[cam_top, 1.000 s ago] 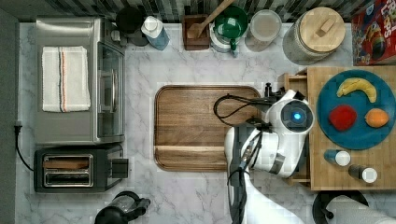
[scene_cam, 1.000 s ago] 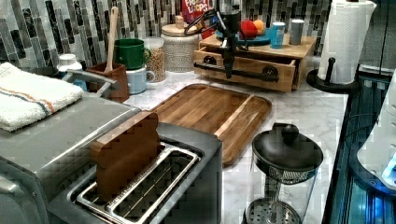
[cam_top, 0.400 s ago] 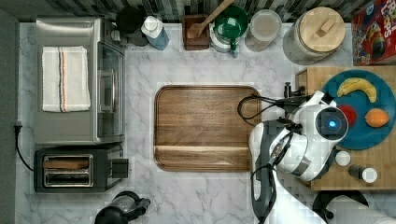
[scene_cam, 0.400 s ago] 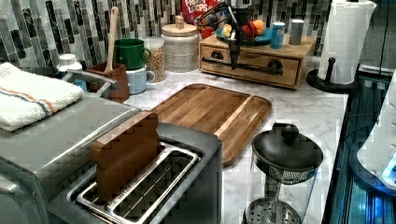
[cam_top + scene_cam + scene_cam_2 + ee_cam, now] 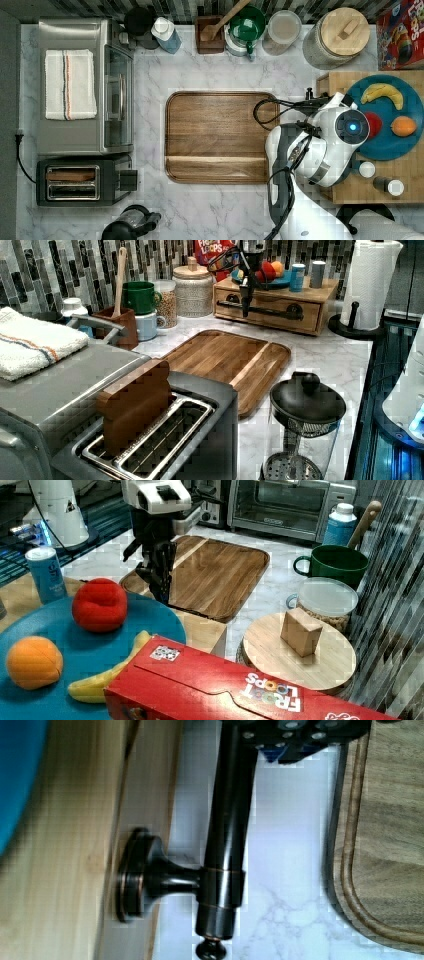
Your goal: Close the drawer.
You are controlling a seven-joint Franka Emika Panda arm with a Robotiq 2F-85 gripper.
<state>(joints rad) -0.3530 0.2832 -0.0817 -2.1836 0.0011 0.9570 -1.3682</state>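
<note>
With the light bamboo-coloured wooden drawer [image 5: 267, 310] looking flush in its box, closing seems done; my end effector [image 5: 245, 302] is shut in front of its dark metal bar handle [image 5: 225, 845].

in the left view the drawer [image 5: 272, 310] sits behind the tray [image 5: 230, 362], plate [image 5: 280, 284] on top
</note>
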